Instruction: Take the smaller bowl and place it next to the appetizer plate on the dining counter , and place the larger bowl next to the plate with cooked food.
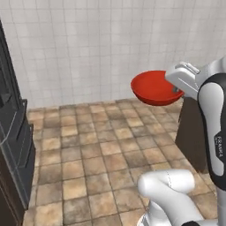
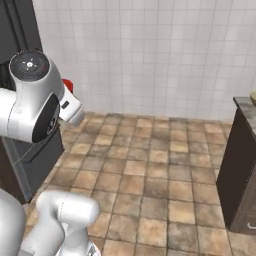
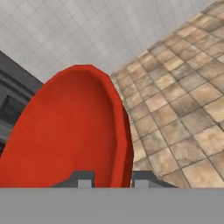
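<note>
Nearest the hand camera, the two dark fingertips (image 3: 85, 178) of the gripper (image 3: 113, 179) rise at the bottom edge with the rim of the smaller bowl (image 3: 70, 131) pinched between them, so the pincer is clenched on that rim. One fingertip sits inside the bowl's glossy red hollow and the other outside its wall. The bowl stretches up and away from the fingers across the left half of that view. In the left base view the same red bowl (image 1: 152, 87) hangs in the air at the end of the white arm (image 1: 212, 128), held level with its opening upward, well above the floor and touching nothing but the hand. In the right base view just a small red sliver of the bowl (image 2: 68, 85) peeks out behind the arm's big white joint. Below and beyond the bowl spreads a floor (image 1: 97, 150) of brown and tan tiles. At the left of the left base view stands a dark grey appliance (image 1: 13, 141). At the right edge of the right base view a dark brown counter panel (image 2: 237, 170) carries a grey stone top (image 2: 246, 107). Farthest back, a wall (image 2: 160, 55) of pale square tiles closes the room.
</note>
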Available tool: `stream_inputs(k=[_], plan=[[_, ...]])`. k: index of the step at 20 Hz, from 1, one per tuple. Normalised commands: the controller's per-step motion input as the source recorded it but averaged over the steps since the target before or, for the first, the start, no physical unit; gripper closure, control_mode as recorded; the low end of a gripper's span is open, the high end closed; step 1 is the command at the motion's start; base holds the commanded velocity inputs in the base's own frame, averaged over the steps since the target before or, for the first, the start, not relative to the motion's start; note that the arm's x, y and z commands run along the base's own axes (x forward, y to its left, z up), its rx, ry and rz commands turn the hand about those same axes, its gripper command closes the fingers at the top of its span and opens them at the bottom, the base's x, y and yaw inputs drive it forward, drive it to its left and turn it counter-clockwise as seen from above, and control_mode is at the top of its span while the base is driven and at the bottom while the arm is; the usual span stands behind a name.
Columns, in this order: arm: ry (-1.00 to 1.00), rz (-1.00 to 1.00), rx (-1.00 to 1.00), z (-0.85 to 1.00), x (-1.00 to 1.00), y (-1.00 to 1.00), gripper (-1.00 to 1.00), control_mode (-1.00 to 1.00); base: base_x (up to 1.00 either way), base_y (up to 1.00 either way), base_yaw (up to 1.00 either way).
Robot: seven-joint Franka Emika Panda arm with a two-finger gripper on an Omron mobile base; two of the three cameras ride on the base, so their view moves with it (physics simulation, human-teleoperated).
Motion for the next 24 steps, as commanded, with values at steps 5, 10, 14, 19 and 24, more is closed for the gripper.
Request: stream_inputs(k=[5, 10, 14, 19, 24], plan=[[0.00, 0.00, 0.00, 0.00, 0.00, 0.00, 1.00, 1.00, 0.98, 0.00, -0.42], [0.00, 0.00, 0.00, 0.00, 0.00, 0.00, 1.00, 1.00, 1.00, 0.00, -0.24], [0.00, 0.00, 0.00, 0.00, 0.00, 0.00, 1.00, 1.00, 1.00, 0.00, -0.16], [0.00, 0.00, 0.00, 0.00, 0.00, 0.00, 1.00, 1.00, 1.00, -0.02, -0.32], [0.00, 0.00, 0.00, 0.00, 0.00, 0.00, 1.00, 1.00, 1.00, -0.06, -0.44]])
